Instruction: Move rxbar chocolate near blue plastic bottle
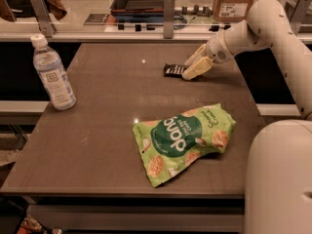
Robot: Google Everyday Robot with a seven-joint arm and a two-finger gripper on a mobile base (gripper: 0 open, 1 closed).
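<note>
camera view: rxbar chocolate (174,70), judged light, flat and slick-wrapped, best pinched across its short end, lies far back on the tabletop (97,145), gripper (190,72) at its right end, grip state untellable, blue plastic bottle (52,72) well apart.

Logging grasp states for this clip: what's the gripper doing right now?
Gripper: at the right end of the rxbar chocolate; open or closed cannot be told.

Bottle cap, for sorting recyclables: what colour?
The bottle cap is white, camera view; the gripper is at the rxbar chocolate.
</note>
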